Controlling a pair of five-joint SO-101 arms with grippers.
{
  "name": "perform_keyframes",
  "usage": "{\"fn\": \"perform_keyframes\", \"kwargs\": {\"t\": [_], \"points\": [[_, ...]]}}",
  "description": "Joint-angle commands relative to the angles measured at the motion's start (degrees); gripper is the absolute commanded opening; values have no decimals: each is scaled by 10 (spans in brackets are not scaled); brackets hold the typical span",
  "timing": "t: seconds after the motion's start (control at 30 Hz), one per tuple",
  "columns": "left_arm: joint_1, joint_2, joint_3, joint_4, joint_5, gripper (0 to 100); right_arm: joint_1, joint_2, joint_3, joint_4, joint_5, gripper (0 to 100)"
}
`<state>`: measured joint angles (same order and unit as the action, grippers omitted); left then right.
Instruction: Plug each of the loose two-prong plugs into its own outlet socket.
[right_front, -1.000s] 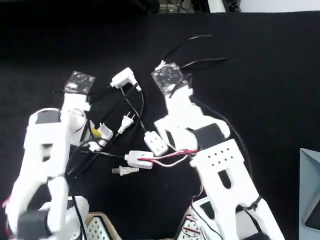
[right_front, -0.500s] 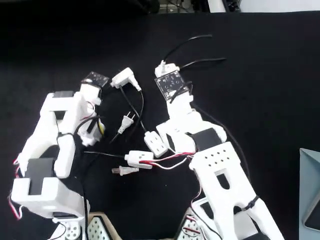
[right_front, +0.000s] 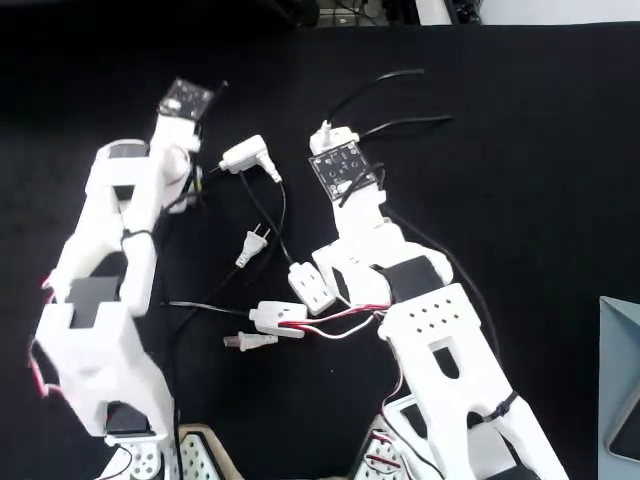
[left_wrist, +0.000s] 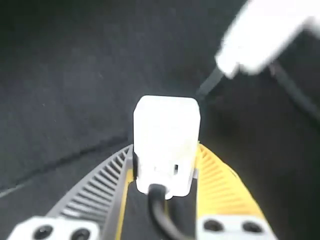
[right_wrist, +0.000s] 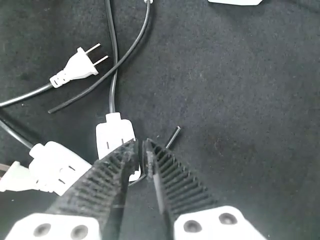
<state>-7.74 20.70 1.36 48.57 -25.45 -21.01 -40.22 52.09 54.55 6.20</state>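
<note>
- L arm: left gripper (left_wrist: 166, 148) clamped on a white block (left_wrist: 166, 132); its black cord (left_wrist: 159, 205) runs back between the fingers; mating face is turned away, so can't tell plug from socket.
- Ahead of the tips and off to one side, near but apart: a plug already seated in a socket, the two at an angle, over the black table (left_wrist: 75, 75); a separate pair, not the block's partner.
- R arm: right gripper (right_wrist: 140, 145), jaws drawn almost together, nothing clearly held; a thin wire end (right_wrist: 173, 134) lies just beside the tips.
- Just beyond the R tips: a socket (right_wrist: 115, 136), slots visible; farther out, a loose two-prong plug (right_wrist: 75, 66); off to the side, a second socket (right_wrist: 52, 167); all three lie apart.
- Step, as I read it: carry the block to the far side of the table & set it down there.
- To do it well: squeeze firmly; much of the block sticks out past the tips, so a push could rock it; lower it gently; go slow at contact.
- Joined pair is loose, so it will likely slide if bumped; steer clear of it.
- Watch cord slack; cords cross nearby & may drag other pieces.
</note>
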Motion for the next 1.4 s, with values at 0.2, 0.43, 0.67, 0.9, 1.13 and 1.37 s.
{"fn": "perform_keyframes", "kwargs": {"t": [0.2, 0.43, 0.67, 0.9, 1.13, 1.37], "points": [[15, 201, -330, -4, 53, 34, 6, -17, -3, -10, -4, 15], [13, 290, -522, 156, 86, 302, 5, -17, -3, -21, -4, 15], [2, 291, -715, 350, 98, 314, 4, -17, -8, -22, -4, 16], [-29, 297, -883, 525, 101, 312, -71, -15, -21, -21, 8, 109], [-85, 291, -891, 524, 107, 238, -116, 87, -90, -18, 73, 109], [-113, 236, -884, 525, 111, 238, -118, 281, -222, -18, 120, 113]]}}
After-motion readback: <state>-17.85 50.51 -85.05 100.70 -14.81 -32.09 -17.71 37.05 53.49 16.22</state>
